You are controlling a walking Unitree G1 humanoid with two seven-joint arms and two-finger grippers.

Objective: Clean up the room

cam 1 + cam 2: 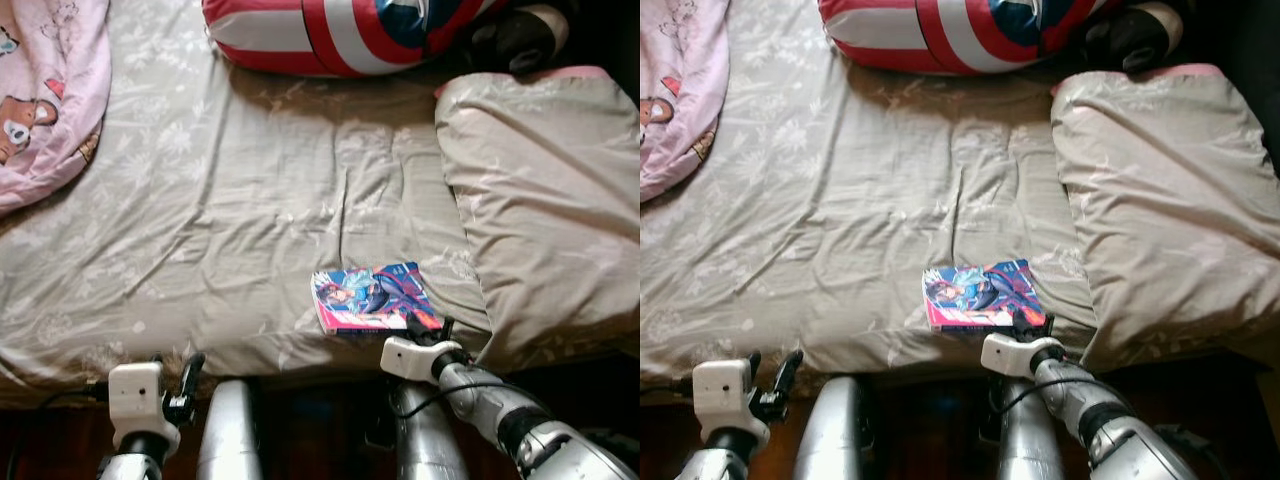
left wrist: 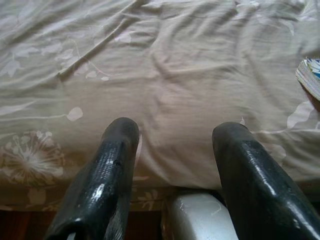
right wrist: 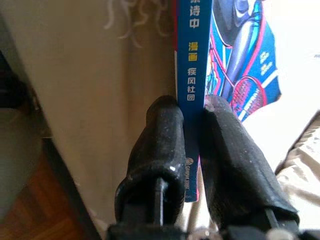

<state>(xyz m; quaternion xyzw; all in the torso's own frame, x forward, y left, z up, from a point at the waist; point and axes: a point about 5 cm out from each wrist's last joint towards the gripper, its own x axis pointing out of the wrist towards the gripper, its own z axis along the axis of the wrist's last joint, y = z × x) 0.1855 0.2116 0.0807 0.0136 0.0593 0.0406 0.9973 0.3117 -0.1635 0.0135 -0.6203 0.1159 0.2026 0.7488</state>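
One comic book (image 1: 375, 297) corner between jaws.

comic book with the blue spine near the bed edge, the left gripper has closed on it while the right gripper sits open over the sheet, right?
Not quite: the sides are swapped. The right wrist view shows the right gripper closed on the thin comic book with the blue spine. The left gripper is the open one, over the beige floral bedsheet.

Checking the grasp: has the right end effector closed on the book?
Yes, the right end effector has its fingers pressed on both sides of the book.
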